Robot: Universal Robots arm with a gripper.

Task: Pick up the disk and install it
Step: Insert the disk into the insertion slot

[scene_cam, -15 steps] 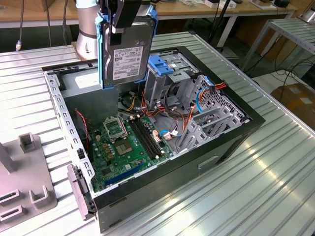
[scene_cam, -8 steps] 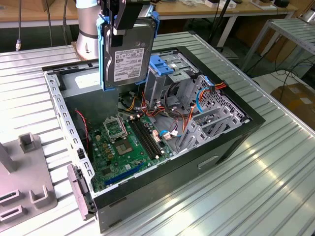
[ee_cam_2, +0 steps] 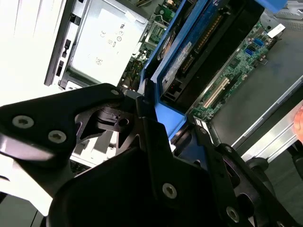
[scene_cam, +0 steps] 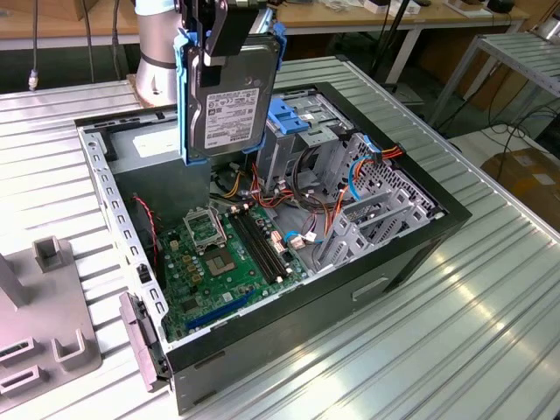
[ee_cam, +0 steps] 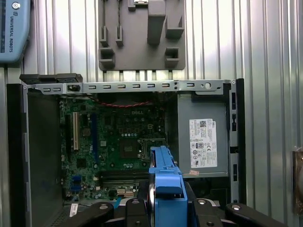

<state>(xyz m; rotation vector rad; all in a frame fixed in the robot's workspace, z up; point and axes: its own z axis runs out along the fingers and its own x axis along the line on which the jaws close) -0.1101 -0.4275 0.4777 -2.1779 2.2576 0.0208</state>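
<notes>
The disk (scene_cam: 229, 109) is aloft, clamped in the gripper (scene_cam: 223, 39)!
Fingers closed on its top edge; it hangs upright beneath the tool, label outward, above the open computer case (scene_cam: 411, 254), near the case's far edge in the exterior view, just beside the blue-topped drive cage (scene_cam: 302, 131).

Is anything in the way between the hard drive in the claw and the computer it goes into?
Nothing visible does. The claw grips the disk upright above the open computer case, with clear air beneath it. Coloured cables lie beside the drive cage, not over it, as far as the exterior view shows.
</notes>
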